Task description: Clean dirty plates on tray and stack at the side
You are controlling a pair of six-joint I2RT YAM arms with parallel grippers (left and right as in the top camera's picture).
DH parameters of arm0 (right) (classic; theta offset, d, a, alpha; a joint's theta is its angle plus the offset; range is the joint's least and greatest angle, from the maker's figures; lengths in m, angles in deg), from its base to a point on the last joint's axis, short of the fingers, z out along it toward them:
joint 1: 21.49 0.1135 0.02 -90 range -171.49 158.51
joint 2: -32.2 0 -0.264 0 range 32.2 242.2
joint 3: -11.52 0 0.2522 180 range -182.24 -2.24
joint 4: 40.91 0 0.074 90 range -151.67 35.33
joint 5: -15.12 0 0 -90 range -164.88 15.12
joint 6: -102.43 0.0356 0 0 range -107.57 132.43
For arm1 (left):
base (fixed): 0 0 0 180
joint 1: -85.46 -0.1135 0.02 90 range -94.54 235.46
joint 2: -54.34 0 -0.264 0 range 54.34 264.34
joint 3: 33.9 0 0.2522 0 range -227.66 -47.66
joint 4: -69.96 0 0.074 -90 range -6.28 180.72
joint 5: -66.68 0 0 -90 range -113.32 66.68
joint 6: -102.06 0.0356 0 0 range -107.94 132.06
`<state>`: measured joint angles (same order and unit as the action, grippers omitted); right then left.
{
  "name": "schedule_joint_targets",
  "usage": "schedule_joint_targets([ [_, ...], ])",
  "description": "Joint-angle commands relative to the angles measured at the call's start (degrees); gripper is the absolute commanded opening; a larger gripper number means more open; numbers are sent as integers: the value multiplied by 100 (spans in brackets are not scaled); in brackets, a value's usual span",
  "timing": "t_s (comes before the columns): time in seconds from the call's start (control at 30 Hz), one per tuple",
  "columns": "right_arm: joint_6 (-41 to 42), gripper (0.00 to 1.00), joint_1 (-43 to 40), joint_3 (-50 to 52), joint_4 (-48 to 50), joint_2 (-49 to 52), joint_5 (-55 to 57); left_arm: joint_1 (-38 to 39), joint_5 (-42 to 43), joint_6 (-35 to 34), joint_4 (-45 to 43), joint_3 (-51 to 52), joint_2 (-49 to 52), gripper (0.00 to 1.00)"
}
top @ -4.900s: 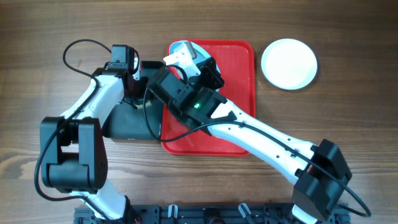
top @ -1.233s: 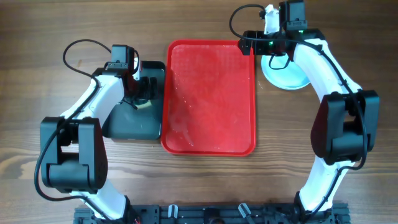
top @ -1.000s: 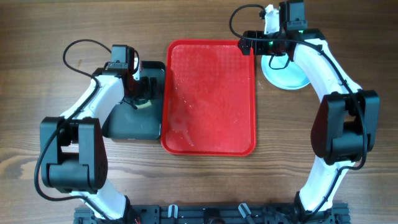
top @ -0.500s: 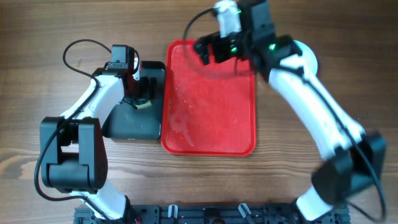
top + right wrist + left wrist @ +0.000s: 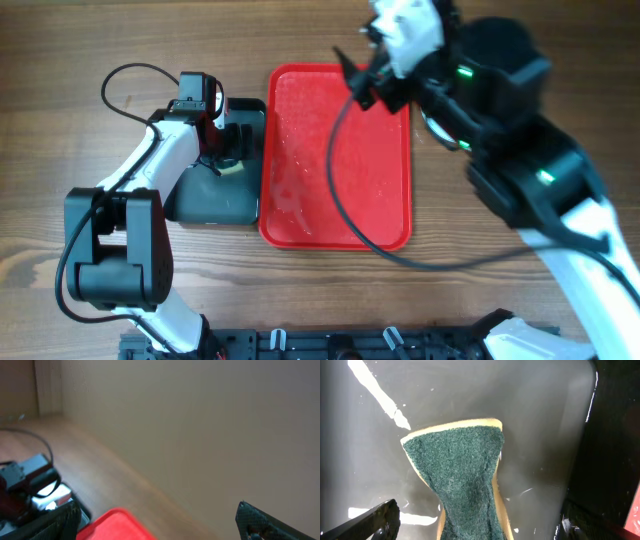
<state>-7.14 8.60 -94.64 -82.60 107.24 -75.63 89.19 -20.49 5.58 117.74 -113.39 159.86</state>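
The red tray (image 5: pixel 300 190) lies mid-table, wet-streaked and bare of plates. The plates are hidden in the overhead view beneath my right arm, which is raised high and close to the camera. My right gripper (image 5: pixel 372 82) hangs open over the tray's far right corner. In its wrist view it (image 5: pixel 160 530) faces the wall, nothing between the fingers (image 5: pixel 265 522), with a corner of the tray (image 5: pixel 120 525) below. My left gripper (image 5: pixel 228 140) (image 5: pixel 480 530) stands open over a green-and-yellow sponge (image 5: pixel 465 480), which lies between its spread fingers (image 5: pixel 370 525).
A smaller black tray (image 5: pixel 205 205) holding shallow water (image 5: pixel 530 420) sits against the red tray's left side, with the sponge in it. Bare wooden table (image 5: pixel 60 60) surrounds both trays. The raised right arm (image 5: pixel 530 170) blocks the right of the overhead view.
My right arm left the plates at the right, swung left over the tray's far edge and rose toward the camera. The left arm and sponge have not moved.
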Motion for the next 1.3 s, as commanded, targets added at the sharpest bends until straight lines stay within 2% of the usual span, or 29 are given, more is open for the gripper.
schedule_joint_targets([
  [0.0,-284,100,-535,-81,-2,-549,-686,-26,-57,28,-22,17,61,100],
  [0.1,-286,100,-1049,125,90,-968,-1281,-26,-57,28,-22,17,61,100],
  [0.23,-278,100,-1355,1005,662,-1770,-1285,-26,-57,28,-22,17,63,100],
  [0.67,-76,100,-2144,5407,2623,-5316,-1445,-26,-57,28,-22,17,61,100],
  [0.9,225,100,-2470,7364,3866,-6835,-1585,-26,-57,28,-22,17,63,100],
  [1.07,330,100,-2522,8098,4378,-7458,-1585,-26,-57,28,-22,17,61,100],
  [1.27,409,100,-2522,8723,5265,-7486,-1585,-26,-57,28,-22,17,61,100],
])
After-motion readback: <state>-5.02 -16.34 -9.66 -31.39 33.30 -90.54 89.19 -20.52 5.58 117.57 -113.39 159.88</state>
